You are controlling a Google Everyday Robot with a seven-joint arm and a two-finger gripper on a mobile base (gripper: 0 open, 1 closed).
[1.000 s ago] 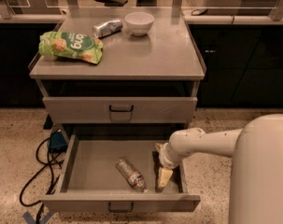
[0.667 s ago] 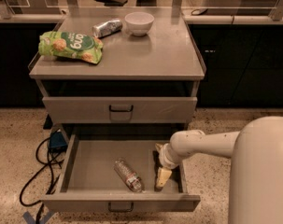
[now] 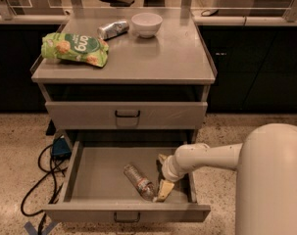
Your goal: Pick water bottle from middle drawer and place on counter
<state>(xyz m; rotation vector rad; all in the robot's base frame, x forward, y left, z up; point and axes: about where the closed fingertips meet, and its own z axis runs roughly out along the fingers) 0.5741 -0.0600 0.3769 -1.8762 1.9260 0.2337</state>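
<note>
**Pincer spread open beside the bottle in the pulled-out drawer**

The pincer point(image 3: 162, 174) sits inside the middle drawer point(image 3: 101, 173), low over the right part of its floor. Its two pale fingers are spread apart and grasp nothing. One fingertip point(image 3: 163, 190) points toward the drawer's front panel and the other toward the drawer's back. The water bottle point(image 3: 139, 181) lies on its side on the drawer floor, a little right of the drawer's middle. It is slanted, with one end toward the back left and the other toward the front right. The front end lies just beside the forward fingertip; I cannot tell whether they touch. The white arm point(image 3: 207, 154) reaches in over the drawer's right wall. The robot's rounded body point(image 3: 270, 180) fills the space to the right of the drawer.

From the bottle to the drawer's left wall, open grey floor shows. The drawer is pulled well out of the cabinet, with a small black handle on its narrow front edge.

Directly above the drawer, a taller-fronted upper drawer point(image 3: 126, 115) is shut. Higher still, the tabletop point(image 3: 162, 58) carries three things:
- a green snack bag point(image 3: 74, 49) near its left rim
- a silvery can point(image 3: 112, 29) toward the back
- a white bowl point(image 3: 146, 23) toward the back

The tabletop's front and right stretches run flat to the low raised rim. On the floor left of the drawer lie dark cables point(image 3: 37, 185).
</note>
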